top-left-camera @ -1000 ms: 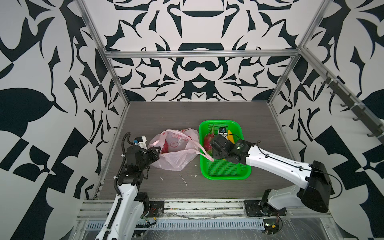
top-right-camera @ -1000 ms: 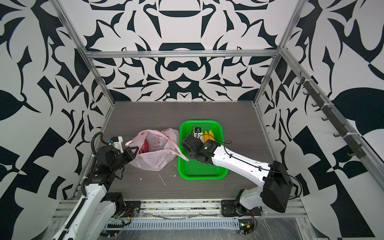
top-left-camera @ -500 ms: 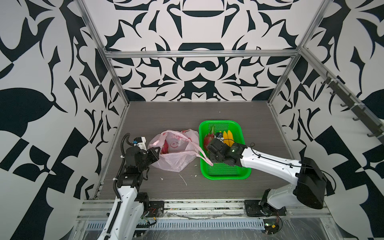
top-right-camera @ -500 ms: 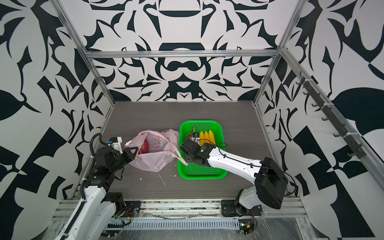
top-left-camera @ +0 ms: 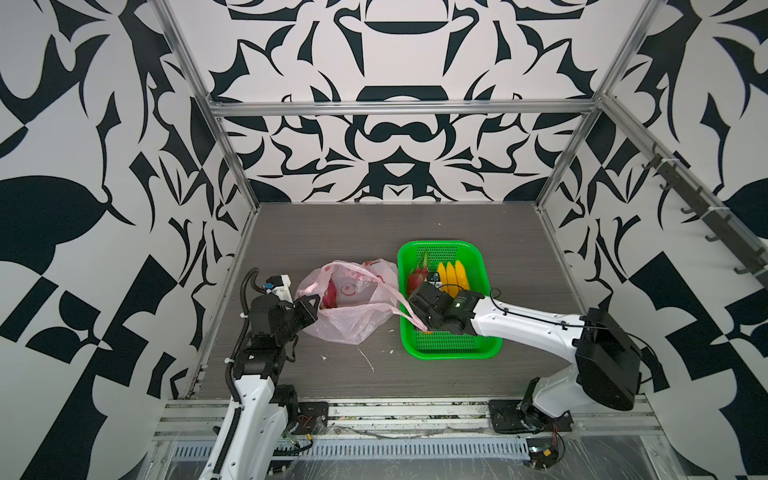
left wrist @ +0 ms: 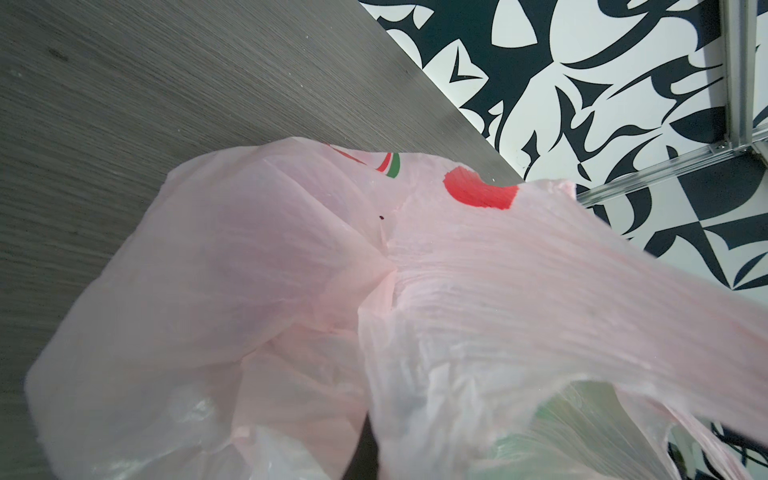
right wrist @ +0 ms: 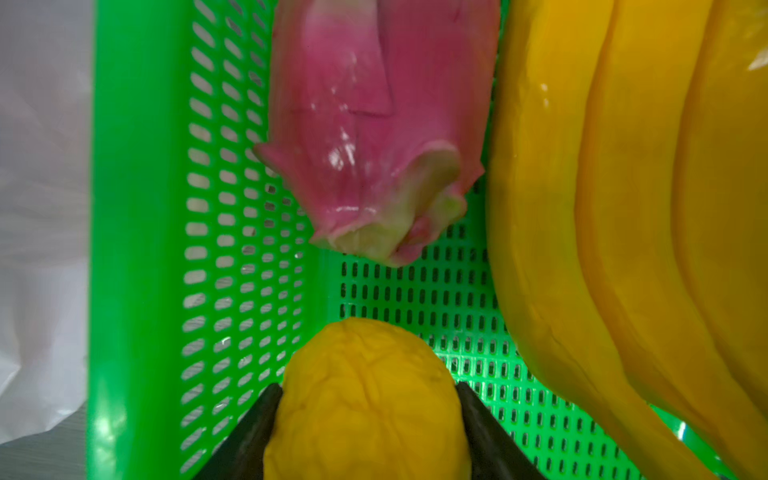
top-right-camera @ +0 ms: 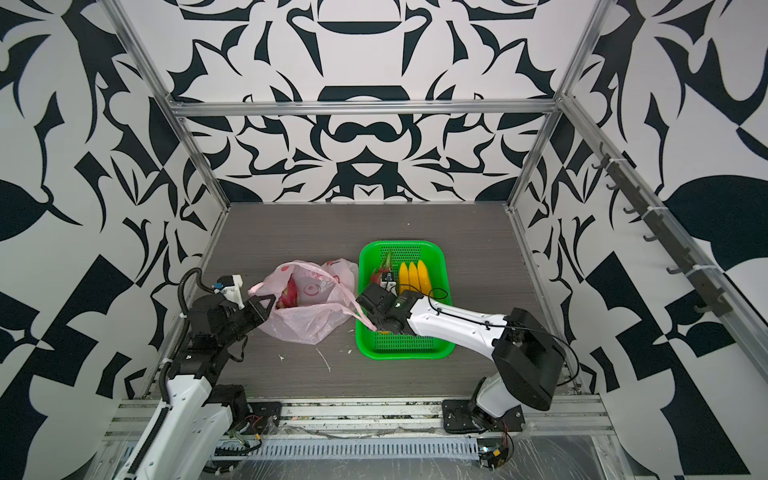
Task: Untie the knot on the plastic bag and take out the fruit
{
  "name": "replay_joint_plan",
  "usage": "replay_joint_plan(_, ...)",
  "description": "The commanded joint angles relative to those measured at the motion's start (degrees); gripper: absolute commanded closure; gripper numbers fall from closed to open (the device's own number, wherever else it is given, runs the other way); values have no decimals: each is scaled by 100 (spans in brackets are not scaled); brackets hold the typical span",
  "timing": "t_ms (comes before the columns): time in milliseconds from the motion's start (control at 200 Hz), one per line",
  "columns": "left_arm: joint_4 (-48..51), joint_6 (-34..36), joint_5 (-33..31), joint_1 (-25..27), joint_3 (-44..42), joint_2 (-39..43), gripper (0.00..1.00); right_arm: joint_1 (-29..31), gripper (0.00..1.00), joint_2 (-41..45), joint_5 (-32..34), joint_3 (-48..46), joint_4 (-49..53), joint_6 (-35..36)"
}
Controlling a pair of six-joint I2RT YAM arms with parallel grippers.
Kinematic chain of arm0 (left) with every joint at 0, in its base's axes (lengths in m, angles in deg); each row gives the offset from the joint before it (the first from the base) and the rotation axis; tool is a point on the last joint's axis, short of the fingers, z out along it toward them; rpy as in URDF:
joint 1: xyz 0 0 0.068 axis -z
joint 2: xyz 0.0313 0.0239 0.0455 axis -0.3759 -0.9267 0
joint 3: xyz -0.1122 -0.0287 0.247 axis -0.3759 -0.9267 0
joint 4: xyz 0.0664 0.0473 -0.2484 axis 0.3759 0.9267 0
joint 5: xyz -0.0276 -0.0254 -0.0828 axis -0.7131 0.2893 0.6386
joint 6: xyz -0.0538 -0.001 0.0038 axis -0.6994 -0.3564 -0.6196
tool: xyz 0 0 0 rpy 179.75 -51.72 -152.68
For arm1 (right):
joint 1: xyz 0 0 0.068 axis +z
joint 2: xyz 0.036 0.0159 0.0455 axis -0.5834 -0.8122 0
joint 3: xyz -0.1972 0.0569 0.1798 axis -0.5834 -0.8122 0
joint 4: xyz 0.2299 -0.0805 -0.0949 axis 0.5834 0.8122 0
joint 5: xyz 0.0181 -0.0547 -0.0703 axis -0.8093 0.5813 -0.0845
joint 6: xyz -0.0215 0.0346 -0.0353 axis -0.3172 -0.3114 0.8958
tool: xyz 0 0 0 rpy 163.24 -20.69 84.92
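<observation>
Green basket [right wrist: 137,249] wall and bananas [right wrist: 602,208] flank right hand [right wrist: 368,390] clasping yellow fruit [right wrist: 365,432].

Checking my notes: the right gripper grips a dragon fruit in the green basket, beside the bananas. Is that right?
Not quite: the right wrist view shows the right gripper gripping the round yellow fruit, while the dragon fruit lies free beyond it. The rest holds: this is in the green basket, beside the bananas.
</observation>
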Motion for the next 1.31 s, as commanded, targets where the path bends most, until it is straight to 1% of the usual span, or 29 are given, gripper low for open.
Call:
replay_joint_plan(0, 63, -14, -42, -12, -25, 58, 100, 28, 59, -9, -16, -30, -180, -56)
replay_joint_plan(375, 72, -14, -59, -14, -53, 36, 100, 19, 53, -237, -70, -82, -332, -46)
replay_joint_plan(540, 48, -14, -34, -12, -70, 40, 100, 19, 48, -290, -69, -139, -337, -84)
replay_joint_plan(735, -1, -5, -25, -12, -70, -35, 100, 23, 38, -231, -51, -246, -438, -123)
replay_joint_plan(1300, -157, 12, 11, -12, -111, -206, 100, 21, 23, -172, 21, -234, -429, -63)
